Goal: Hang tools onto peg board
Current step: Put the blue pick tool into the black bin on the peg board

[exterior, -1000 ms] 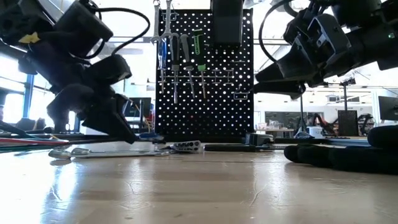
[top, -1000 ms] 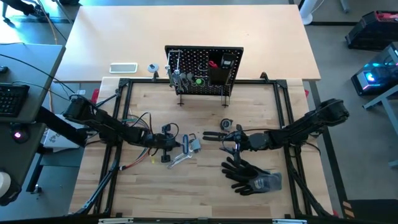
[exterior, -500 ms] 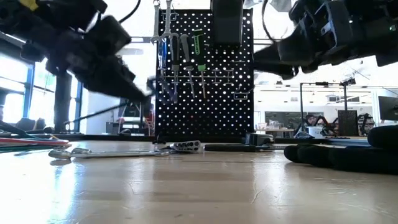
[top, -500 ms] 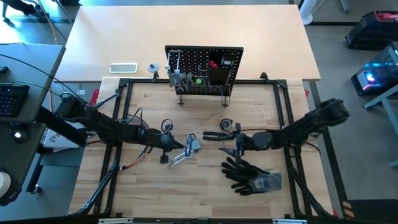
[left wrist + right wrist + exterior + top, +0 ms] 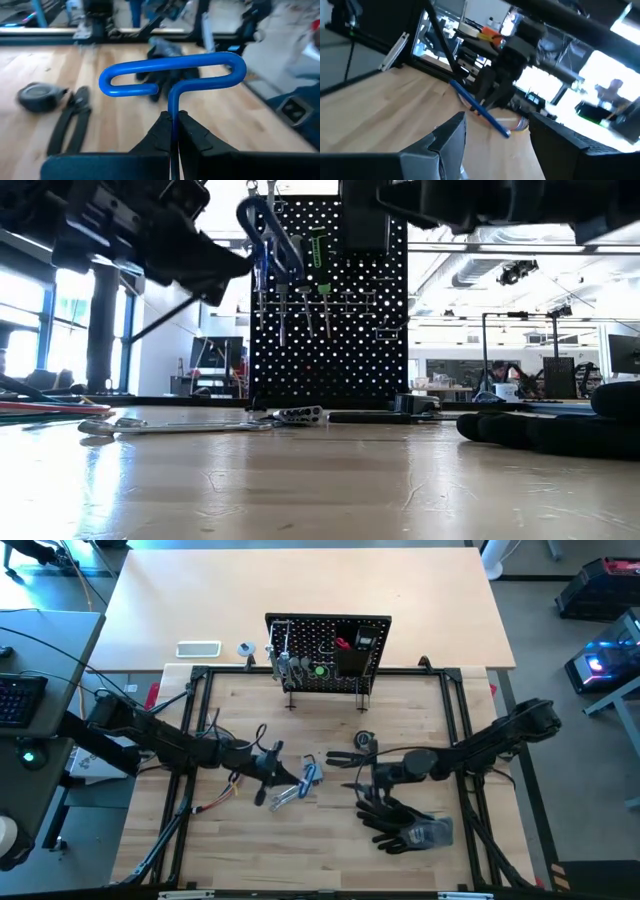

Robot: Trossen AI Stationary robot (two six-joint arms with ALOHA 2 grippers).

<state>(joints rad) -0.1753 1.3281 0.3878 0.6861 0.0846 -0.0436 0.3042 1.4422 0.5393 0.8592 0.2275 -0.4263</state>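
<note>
Left gripper [image 5: 171, 131] raised off the table left of centre, jaws clamped on the shaft of a blue T-handle driver [image 5: 172, 80]; shaft below the grip visible between the fingers. Right gripper [image 5: 496, 140] right of centre above the black gloves [image 5: 400, 822], jaws apart and empty, cut off along the upper edge of the low view. Peg board [image 5: 328, 652] upright at the table's far edge, centre, several tools [image 5: 290, 270] hung on its left part but too small to tell apart; wrench [image 5: 170, 425] and black pliers [image 5: 70, 120] flat on the table near centre.
</note>
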